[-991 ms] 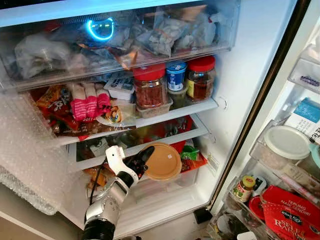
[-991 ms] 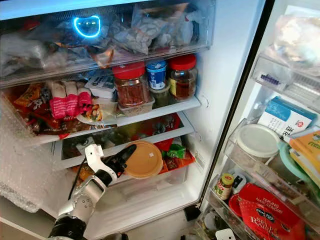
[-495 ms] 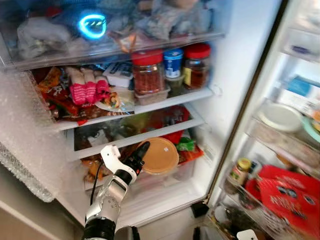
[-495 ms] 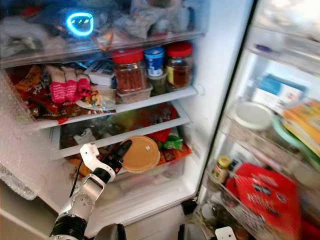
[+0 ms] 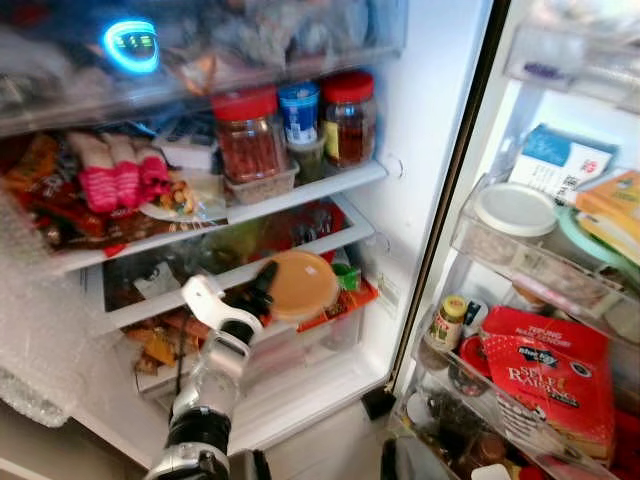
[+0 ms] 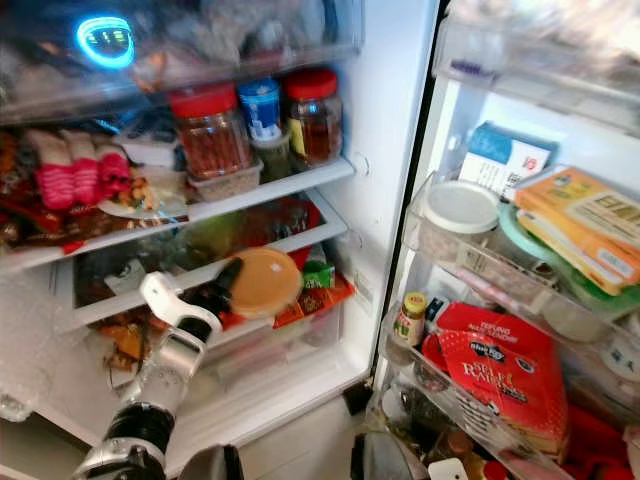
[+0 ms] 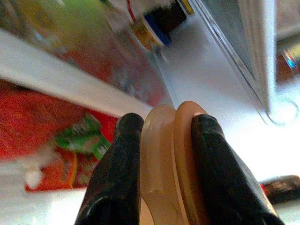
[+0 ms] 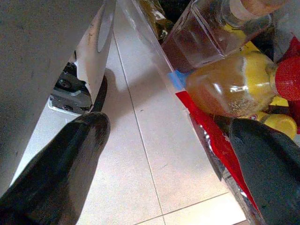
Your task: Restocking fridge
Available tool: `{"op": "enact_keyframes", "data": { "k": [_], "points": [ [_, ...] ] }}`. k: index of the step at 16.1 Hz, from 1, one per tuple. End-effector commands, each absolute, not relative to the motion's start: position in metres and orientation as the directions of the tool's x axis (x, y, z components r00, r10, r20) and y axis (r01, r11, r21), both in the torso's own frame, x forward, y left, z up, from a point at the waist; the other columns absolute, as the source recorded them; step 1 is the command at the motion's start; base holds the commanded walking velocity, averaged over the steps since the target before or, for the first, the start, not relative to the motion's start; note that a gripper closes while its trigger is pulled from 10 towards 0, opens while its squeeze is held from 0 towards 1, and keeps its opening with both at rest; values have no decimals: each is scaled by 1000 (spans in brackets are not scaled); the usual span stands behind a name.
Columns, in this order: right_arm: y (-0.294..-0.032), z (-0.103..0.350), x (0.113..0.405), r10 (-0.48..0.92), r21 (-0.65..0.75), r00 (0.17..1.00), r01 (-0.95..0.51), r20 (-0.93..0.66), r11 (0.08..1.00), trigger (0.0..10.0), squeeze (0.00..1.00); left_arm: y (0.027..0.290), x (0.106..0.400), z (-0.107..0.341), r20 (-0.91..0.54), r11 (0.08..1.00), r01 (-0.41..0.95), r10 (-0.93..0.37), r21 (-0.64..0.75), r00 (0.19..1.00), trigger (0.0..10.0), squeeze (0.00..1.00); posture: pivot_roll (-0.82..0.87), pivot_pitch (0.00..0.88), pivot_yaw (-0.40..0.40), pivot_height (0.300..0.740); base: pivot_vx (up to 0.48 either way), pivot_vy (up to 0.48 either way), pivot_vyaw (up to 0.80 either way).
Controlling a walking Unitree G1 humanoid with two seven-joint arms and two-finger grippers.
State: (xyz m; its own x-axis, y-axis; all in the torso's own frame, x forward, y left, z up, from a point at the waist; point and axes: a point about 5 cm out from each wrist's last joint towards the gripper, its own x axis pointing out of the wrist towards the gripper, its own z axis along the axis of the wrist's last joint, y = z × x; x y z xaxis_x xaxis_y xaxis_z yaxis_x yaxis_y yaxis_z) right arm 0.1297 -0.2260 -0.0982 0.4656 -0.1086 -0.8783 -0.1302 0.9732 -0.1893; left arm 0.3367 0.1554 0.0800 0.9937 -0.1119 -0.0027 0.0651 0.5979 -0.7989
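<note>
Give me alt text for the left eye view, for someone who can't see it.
The left gripper holds a round tan container at the lower shelves of an open, crowded fridge. Above, a shelf carries two red-lidded jars and a blue-lidded tub. The door bins at right hold packets and a small bottle.

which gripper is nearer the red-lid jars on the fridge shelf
Left. The left gripper holds a tan tub below the jars. The right gripper hangs open low by the door bottles.
</note>
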Motion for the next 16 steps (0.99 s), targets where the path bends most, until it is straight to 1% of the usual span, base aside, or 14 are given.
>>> {"op": "enact_keyframes", "data": {
  "k": [1, 2, 3, 5, 7, 11, 16],
  "points": [
    [-218, -99, 132, -81, -164, 467, -140, -880, 976, 10000, 0, 159, 343, 86, 8, 607, 54, -79, -793, 997, 10000, 0, -104, 0, 30, 611, 0, 0, 0],
    [-218, -99, 132, -82, -165, 468, -138, -880, 977, 10000, 0, 163, 346, 88, 7, 604, 29, -38, -796, 999, 10000, 0, -107, 0, 30, 611, 0, 0, 0],
    [-218, -99, 132, -83, -164, 468, -135, -880, 977, 10000, 0, 164, 346, 88, 4, 611, 21, -28, -791, 1000, 10000, 0, -109, 0, 30, 611, 0, 0, 0],
    [-218, -99, 132, -81, -159, 474, -127, -877, 979, 10000, 0, 172, 347, 88, 0, 626, -19, 31, -780, 1000, 10000, 0, -106, 0, 29, 611, 0, 0, 0],
    [-218, -99, 132, -79, -157, 476, -126, -876, 980, 10000, 0, 175, 348, 88, -1, 627, -29, 45, -779, 999, 10000, 0, -104, 0, 28, 611, 0, 0, 0],
    [-218, -99, 132, -78, -156, 476, -127, -876, 979, 10000, 0, 188, 350, 87, -10, 638, -77, 107, -766, 994, 10000, 0, -110, 0, 25, 611, 0, 0, 0],
    [-219, -99, 132, -80, -164, 474, -140, -877, 976, 10000, 0, 192, 351, 87, -8, 636, -85, 123, -767, 992, 10000, 0, -109, 0, 19, 611, 0, 0, 0]
  ]
}}
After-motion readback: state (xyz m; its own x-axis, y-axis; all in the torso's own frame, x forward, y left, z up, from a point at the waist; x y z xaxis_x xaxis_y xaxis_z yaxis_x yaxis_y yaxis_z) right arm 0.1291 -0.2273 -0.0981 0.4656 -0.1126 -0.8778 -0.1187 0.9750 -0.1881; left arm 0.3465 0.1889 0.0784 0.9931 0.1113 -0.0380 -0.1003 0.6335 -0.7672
